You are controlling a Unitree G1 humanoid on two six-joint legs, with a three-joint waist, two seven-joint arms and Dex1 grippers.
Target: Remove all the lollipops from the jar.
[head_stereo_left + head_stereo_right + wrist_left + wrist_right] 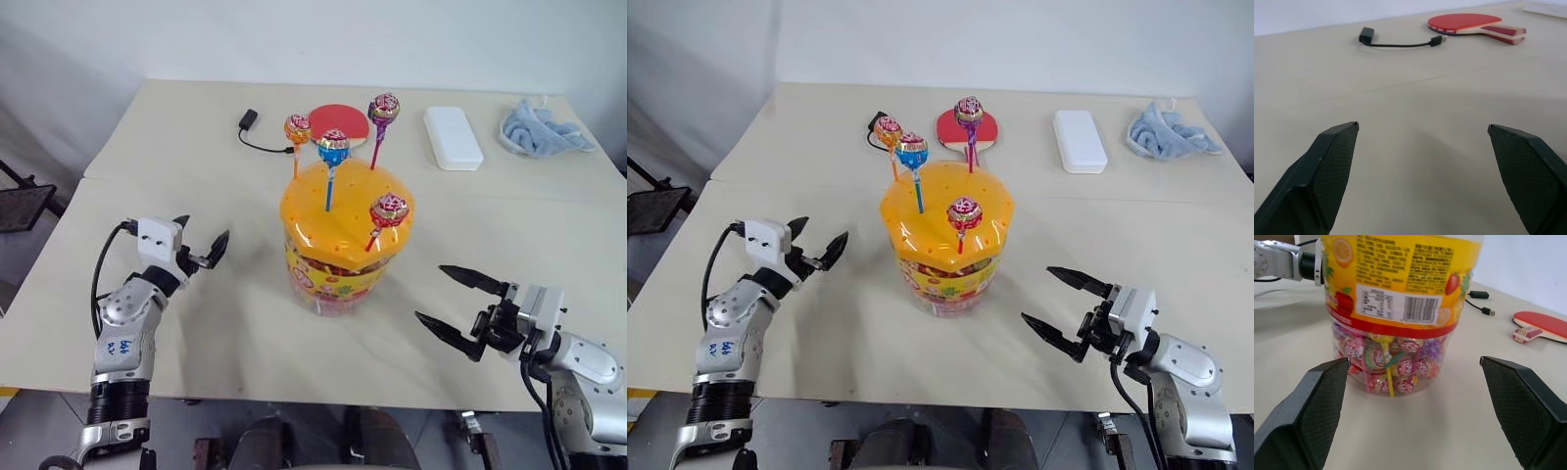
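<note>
Pale tabletop against a white wall, seen at the outset of the task. Left gripper hovers over the table with its two black fingers spread wide and nothing between them; the right gripper is likewise wide open and empty, aimed at the jar from the robot's right side. Between the two grippers stands the jar — a clear cylinder with a printed label and a domed orange-yellow lid. Four lollipops stand by their sticks in the lid's holes: orange, blue, purple and red. Beyond the jar lie a red paddle, a black cable, a white box and a blue cloth. Progress — none visible: all four lollipops remain in the lid, so every removal is apparently still to come.
</note>
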